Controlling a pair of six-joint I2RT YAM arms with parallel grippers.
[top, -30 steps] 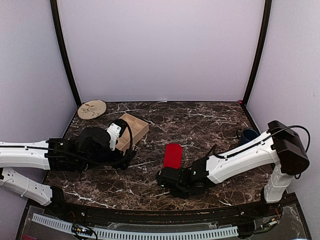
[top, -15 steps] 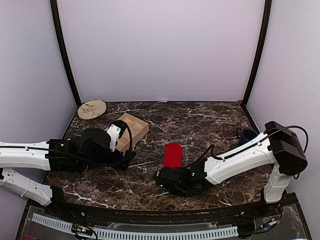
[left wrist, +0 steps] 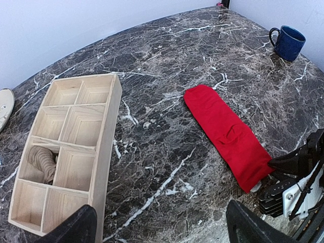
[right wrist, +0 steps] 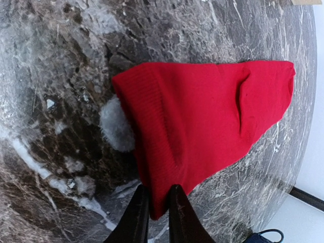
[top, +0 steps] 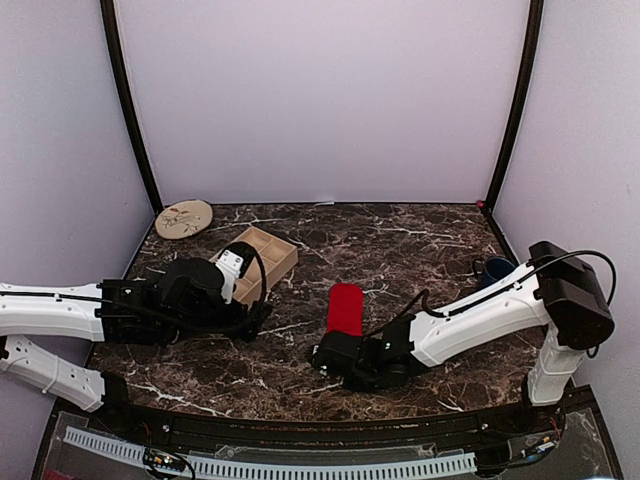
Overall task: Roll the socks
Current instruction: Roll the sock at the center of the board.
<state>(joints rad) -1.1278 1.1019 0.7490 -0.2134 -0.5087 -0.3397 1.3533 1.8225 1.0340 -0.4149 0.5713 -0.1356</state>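
Top external, surroundings: wooden compartment tray point(top: 262, 258) and round patterned plate point(top: 184, 218) toward far-left corner; dark blue mug point(top: 494, 270) by right edge.
Top external, axis: bright red fabric sock point(top: 346, 309) mid-table, lengthwise near-to-far.
Left wrist, claw: left gripper point(left wrist: 159, 210) spread wide, empty; plain tan-brown fabric sock point(left wrist: 43, 162) bunched in a tray compartment.
Right wrist, claw: right gripper point(right wrist: 158, 190) pinches the red sock's edge; white fluffy patch point(right wrist: 115, 124) beside its ribbed end.

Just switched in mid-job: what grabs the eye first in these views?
The bright red sock lies flat in the middle of the marble table, the right gripper with jaws pinched on its near edge. Next come the tan sock, bundled in one compartment of the wooden tray at the left, and a blue mug far right.
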